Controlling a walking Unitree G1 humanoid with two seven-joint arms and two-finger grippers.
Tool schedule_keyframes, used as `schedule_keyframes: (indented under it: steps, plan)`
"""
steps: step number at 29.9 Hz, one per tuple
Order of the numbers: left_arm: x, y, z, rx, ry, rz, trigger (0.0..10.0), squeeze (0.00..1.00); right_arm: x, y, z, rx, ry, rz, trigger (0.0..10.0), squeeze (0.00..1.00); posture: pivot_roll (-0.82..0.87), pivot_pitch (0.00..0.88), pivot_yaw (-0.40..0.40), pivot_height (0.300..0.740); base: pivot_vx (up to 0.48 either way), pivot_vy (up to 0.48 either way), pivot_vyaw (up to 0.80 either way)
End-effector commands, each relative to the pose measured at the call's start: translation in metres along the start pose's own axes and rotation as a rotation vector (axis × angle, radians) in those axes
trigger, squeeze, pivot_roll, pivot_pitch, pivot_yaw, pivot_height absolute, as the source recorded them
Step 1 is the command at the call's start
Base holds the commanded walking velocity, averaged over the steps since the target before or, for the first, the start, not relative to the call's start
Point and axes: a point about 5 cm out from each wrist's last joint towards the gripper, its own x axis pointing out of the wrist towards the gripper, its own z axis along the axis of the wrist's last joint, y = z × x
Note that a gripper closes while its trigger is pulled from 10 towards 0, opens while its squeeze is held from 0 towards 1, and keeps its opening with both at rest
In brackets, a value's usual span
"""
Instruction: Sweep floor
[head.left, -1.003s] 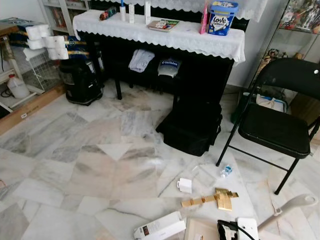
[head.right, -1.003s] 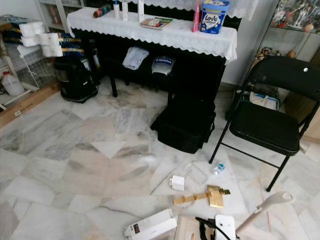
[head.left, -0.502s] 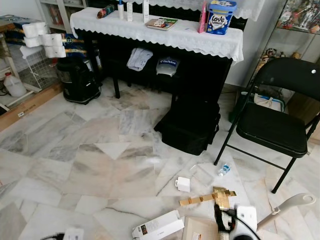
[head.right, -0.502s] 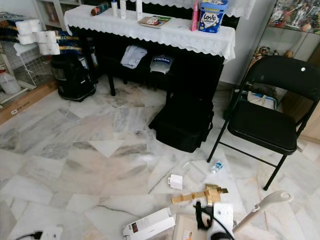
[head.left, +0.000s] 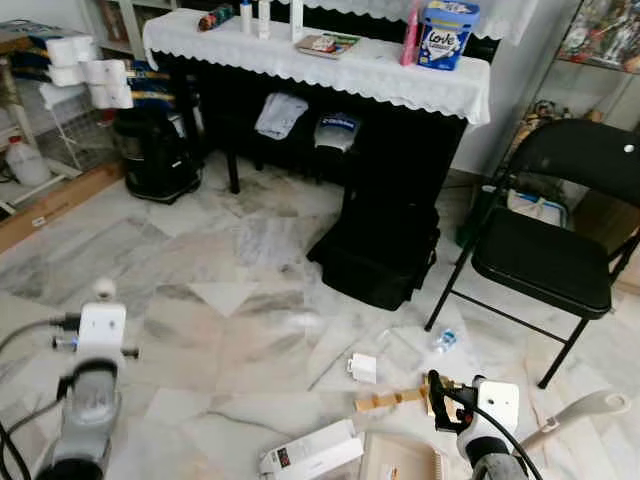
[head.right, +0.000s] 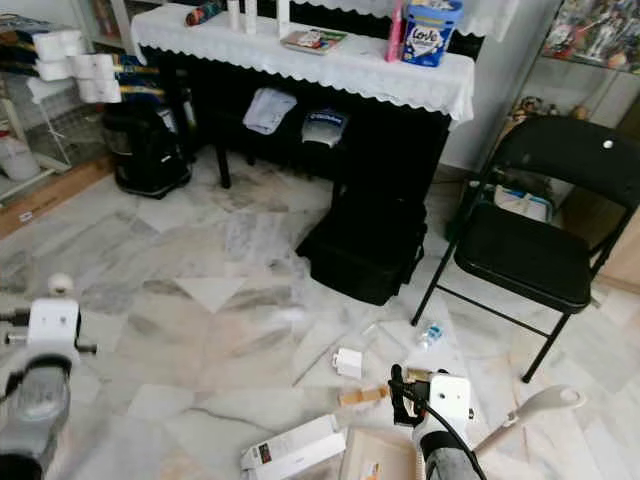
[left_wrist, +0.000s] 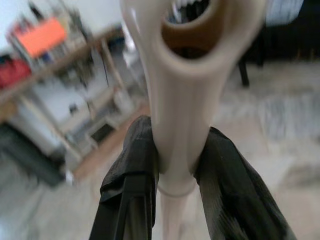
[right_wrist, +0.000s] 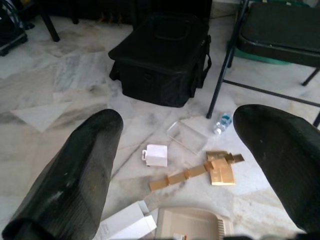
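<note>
My left gripper (left_wrist: 177, 160) is shut on a cream broom handle (left_wrist: 180, 100) with a hole at its end. In the eye views that arm rises at the bottom left, the handle's rounded tip (head.left: 104, 290) above its white wrist block. My right gripper (right_wrist: 178, 117) stands open above the floor litter: a small white box (right_wrist: 156, 155), gold cardboard pieces (right_wrist: 210, 167), a clear plastic piece (right_wrist: 186, 136) and a small water bottle (right_wrist: 222, 122). A cream dustpan (right_wrist: 187, 222) lies just below it, its long handle (head.left: 585, 410) pointing right. A long white carton (head.left: 310, 455) lies beside the dustpan.
A black bag (head.left: 375, 250) sits on the marble floor before a black piano with a white lace cloth (head.left: 320, 60). A black folding chair (head.left: 545, 260) stands at the right. A black round appliance (head.left: 150, 155) and a wire rack with toilet rolls (head.left: 85, 75) stand at the left.
My left arm has come up into view at the bottom left with the broom handle. My right arm has risen a little over the litter. The camera has shifted slightly.
</note>
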Motion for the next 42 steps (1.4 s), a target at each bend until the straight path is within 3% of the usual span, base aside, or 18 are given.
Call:
schedule_keyframes:
  steps: [1, 3, 8, 15, 18, 22, 26, 29, 31, 33, 40, 42]
  plan:
    - [0.005, 0.000, 0.018, -0.002, -0.056, 0.016, 10.0, 0.00, 0.002, 0.000, 0.007, 0.000, -0.016, 0.008, 10.0, 0.00, -0.05, 0.000, -0.075, 0.740, 0.000, 0.000, 0.00]
    - [0.006, -0.002, 0.023, -0.020, -0.069, 0.019, 10.0, 0.00, 0.002, 0.000, 0.008, 0.000, -0.020, 0.009, 10.0, 0.00, -0.05, 0.000, -0.075, 0.740, 0.000, 0.000, 0.00]
    - [0.004, -0.019, 0.046, -0.225, -0.116, 0.013, 10.0, 0.00, 0.010, -0.004, 0.021, -0.013, -0.057, 0.010, 10.0, 0.00, -0.06, 0.000, -0.078, 0.740, 0.000, 0.000, 0.00]
    - [-0.009, -0.036, 0.043, -0.293, -0.093, -0.038, 10.0, 0.00, 0.023, 0.000, 0.037, -0.034, -0.097, 0.040, 10.0, 0.00, -0.06, 0.000, -0.077, 0.740, 0.000, 0.000, 0.00]
    - [-0.014, -0.037, 0.040, -0.324, -0.060, -0.046, 10.0, 0.00, 0.032, 0.010, 0.082, -0.090, -0.277, 0.085, 10.0, 0.00, -0.07, 0.001, -0.074, 0.740, 0.000, 0.000, 0.00]
    - [-0.017, -0.043, 0.044, -0.340, -0.057, -0.072, 10.0, 0.00, 0.041, 0.027, 0.116, -0.154, -0.382, 0.161, 10.0, 0.00, -0.07, 0.000, -0.077, 0.740, 0.000, 0.000, 0.00]
    - [-0.017, -0.045, 0.046, -0.350, -0.055, -0.076, 10.0, 0.00, 0.046, 0.036, 0.131, -0.167, -0.427, 0.184, 10.0, 0.00, -0.06, 0.001, -0.078, 0.740, 0.000, 0.000, 0.00]
    - [-0.017, -0.045, 0.046, -0.354, -0.052, -0.077, 10.0, 0.00, 0.044, 0.042, 0.146, -0.163, -0.473, 0.197, 10.0, 0.00, -0.06, 0.002, -0.079, 0.740, 0.000, 0.000, 0.00]
    - [-0.017, -0.044, 0.045, -0.356, -0.048, -0.076, 10.0, 0.00, 0.033, 0.050, 0.172, -0.156, -0.563, 0.210, 10.0, 0.00, -0.06, 0.002, -0.081, 0.740, 0.000, 0.000, 0.00]
    - [-0.018, -0.043, 0.044, -0.357, -0.046, -0.076, 10.0, 0.00, 0.027, 0.049, 0.178, -0.142, -0.586, 0.205, 10.0, 0.00, -0.07, 0.002, -0.082, 0.740, 0.000, 0.000, 0.00]
    - [-0.019, -0.046, 0.048, -0.369, -0.068, -0.102, 10.0, 0.00, 0.012, 0.039, 0.161, -0.109, -0.538, 0.139, 10.0, 0.00, -0.07, 0.000, -0.081, 0.740, 0.000, 0.000, 0.00]
    - [-0.021, -0.046, 0.046, -0.364, -0.060, -0.102, 10.0, 0.00, -0.001, 0.035, 0.163, -0.110, -0.548, 0.076, 10.0, 0.00, -0.07, 0.000, -0.079, 0.740, 0.000, 0.000, 0.00]
